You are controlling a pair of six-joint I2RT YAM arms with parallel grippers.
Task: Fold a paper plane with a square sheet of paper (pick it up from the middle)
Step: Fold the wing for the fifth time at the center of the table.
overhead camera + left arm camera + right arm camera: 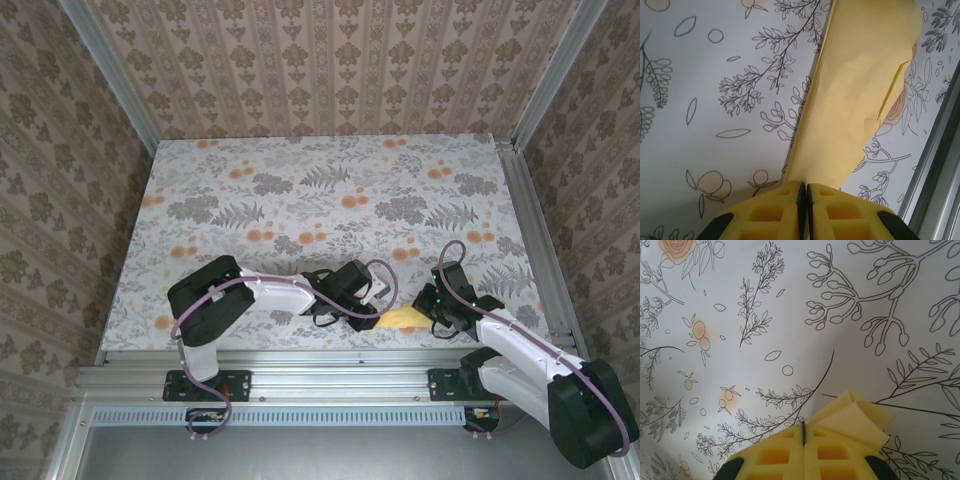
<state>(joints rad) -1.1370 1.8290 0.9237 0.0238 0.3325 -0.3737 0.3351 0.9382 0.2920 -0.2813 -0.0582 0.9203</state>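
**K:** Closest in on the left wrist view: left gripper, jaws pressed together on the narrow end of the yellow paper. It is folded and widens away from the pads.

**M:** Right side?

**K:** Right gripper has its jaws closed as well, with a folded corner of the paper poking out at the tips.

**M:** Where is it on the table?

**K:** Seen from above, the paper is slung between the two grippers, close to the near edge. Can't tell if it touches the surface.

**M:** Surface?

**K:** Floral-print table, grey ferns and orange blooms. Patterned walls stand at the back and on both sides.

**M:** Edges?

**K:** Metal rail runs along the near edge, just in front of the paper. Aluminium frame strip runs down the right side. Open print stretches from the grippers to the back wall and out to the left.
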